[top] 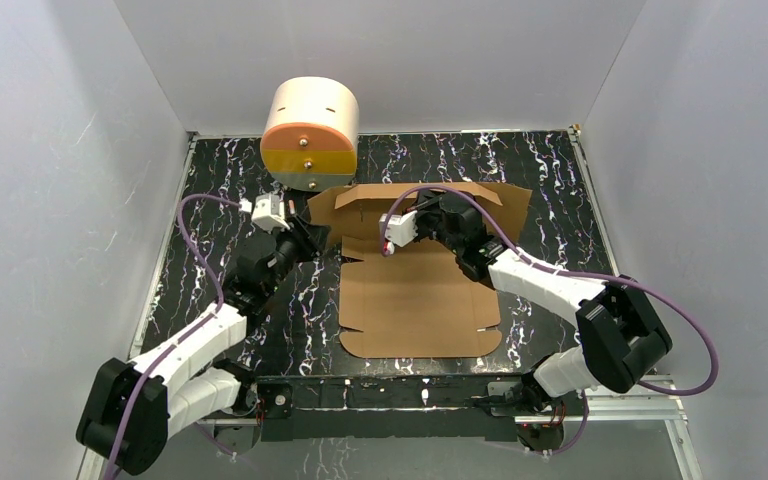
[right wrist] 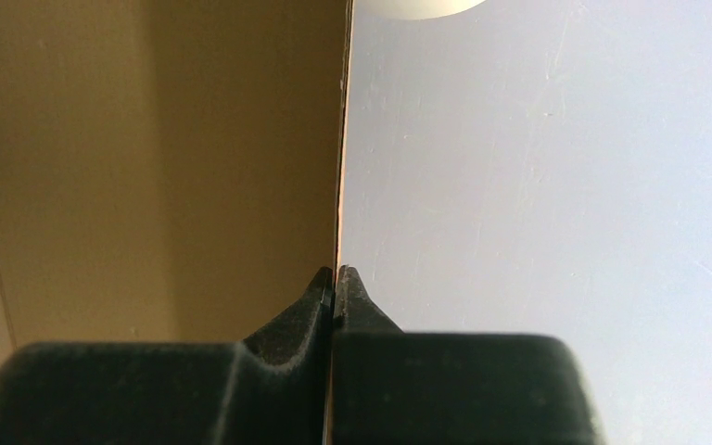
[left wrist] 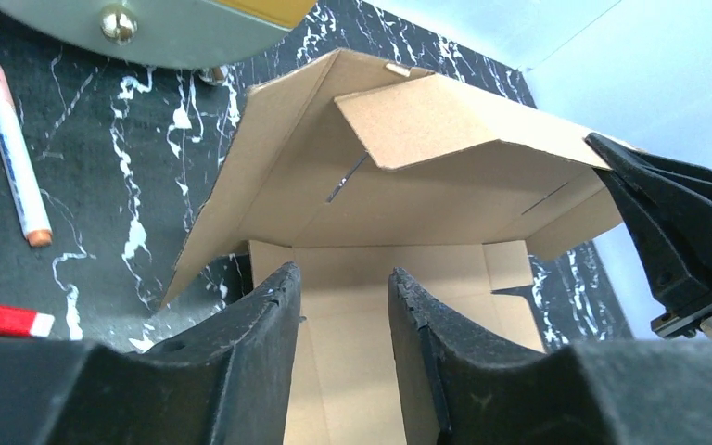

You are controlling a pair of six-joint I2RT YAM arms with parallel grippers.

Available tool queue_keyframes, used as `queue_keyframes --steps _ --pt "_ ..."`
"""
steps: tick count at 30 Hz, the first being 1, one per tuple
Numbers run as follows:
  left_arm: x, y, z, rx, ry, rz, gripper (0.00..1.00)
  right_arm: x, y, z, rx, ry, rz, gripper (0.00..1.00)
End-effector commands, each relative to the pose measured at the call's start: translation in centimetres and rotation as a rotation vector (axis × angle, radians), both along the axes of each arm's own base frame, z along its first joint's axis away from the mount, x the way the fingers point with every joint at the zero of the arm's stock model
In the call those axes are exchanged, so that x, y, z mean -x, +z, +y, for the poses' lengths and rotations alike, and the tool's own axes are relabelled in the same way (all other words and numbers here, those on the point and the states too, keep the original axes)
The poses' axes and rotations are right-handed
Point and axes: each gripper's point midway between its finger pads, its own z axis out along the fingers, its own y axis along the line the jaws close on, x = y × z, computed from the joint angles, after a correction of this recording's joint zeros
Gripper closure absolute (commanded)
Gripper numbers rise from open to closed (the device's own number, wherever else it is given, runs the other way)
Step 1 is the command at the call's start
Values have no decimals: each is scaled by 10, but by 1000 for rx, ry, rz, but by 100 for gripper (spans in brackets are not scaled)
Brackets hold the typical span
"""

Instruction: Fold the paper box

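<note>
A plain brown corrugated cardboard paper box (top: 415,300), die-cut and half-formed, lies mid-table between the two arms, its base flat and its far flaps raised. The right arm's fingers (right wrist: 326,283) are pinched together on the thin edge of an upright cardboard panel. The left arm's fingers (left wrist: 283,292) stand apart at the box's left side, gripping nothing. A cream cylinder with an orange and yellow front (top: 310,130) sits just beyond, on the black white-veined table (top: 560,200).

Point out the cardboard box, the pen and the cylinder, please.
cardboard box (top: 420,310): top view, flat near panel.
pen (left wrist: 14,153): left wrist view, white barrel.
cylinder (top: 310,138): top view, orange front band.
</note>
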Motion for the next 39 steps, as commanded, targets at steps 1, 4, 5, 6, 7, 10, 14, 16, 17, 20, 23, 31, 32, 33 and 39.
queue_keyframes --steps 1,4,5,6,7,10,14,16,17,20,23,31,32,33,39 --pt "10 -13 3 122 51 91 61 5 22 3 -45 20 -50 97" --pt "14 -31 0 205 69 151 60 6 23 4 -46 25 -52 97" --pt "14 -35 -1 231 74 164 59 6 24 4 -46 25 -53 97" --pt "14 -39 -3 253 78 177 58 6 25 4 -47 25 -54 97" --pt "13 -47 -4 261 86 199 58 6 24 5 -47 27 -53 97" --pt "8 -61 -8 284 108 231 56 7 24 5 -49 30 -52 97" --pt "-1 -73 -16 305 120 238 54 8 21 7 -47 37 -49 97" --pt "-6 -76 -18 306 136 240 53 9 21 9 -47 39 -47 97" --pt "-9 -78 -18 300 148 237 53 9 21 8 -45 37 -48 97" --pt "-17 -86 -16 275 195 236 53 10 21 8 -46 38 -48 97" --pt "-23 -95 -15 260 223 245 53 10 19 8 -41 35 -48 97" --pt "-39 -115 -36 203 186 247 56 11 21 11 -52 44 -46 97" --pt "-42 -113 -40 188 172 234 58 11 21 11 -52 45 -45 97" --pt "-44 -111 -43 176 160 223 59 11 21 12 -52 46 -46 97" --pt "-47 -96 -66 103 80 152 71 11 23 14 -53 50 -49 97"
